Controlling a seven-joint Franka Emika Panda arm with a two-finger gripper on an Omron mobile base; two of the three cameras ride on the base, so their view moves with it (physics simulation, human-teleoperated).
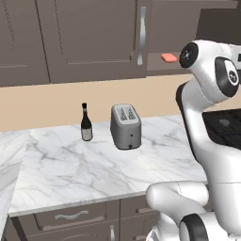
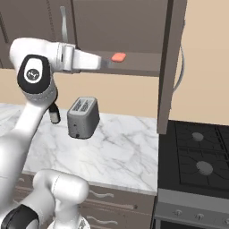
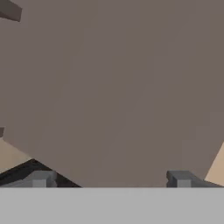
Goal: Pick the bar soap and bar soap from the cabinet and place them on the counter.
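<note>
A flat, rounded salmon-pink bar soap (image 2: 118,57) lay on the matte cabinet (image 1: 89,37) shelf; the gripper (image 3: 109,179) fingertips apparently stood wide apart.

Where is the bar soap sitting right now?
One bar soap lies on the open cabinet's bottom shelf, above and right of the toaster, just beyond the arm's outstretched hand.

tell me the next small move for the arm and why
Probably ease the claw forward and slightly down toward the bar soap on the open cabinet shelf. The base views show the soap just beyond the wrist, ungrasped. The hand view shows the fingertips wide apart, facing bare cabinet panel.
</note>
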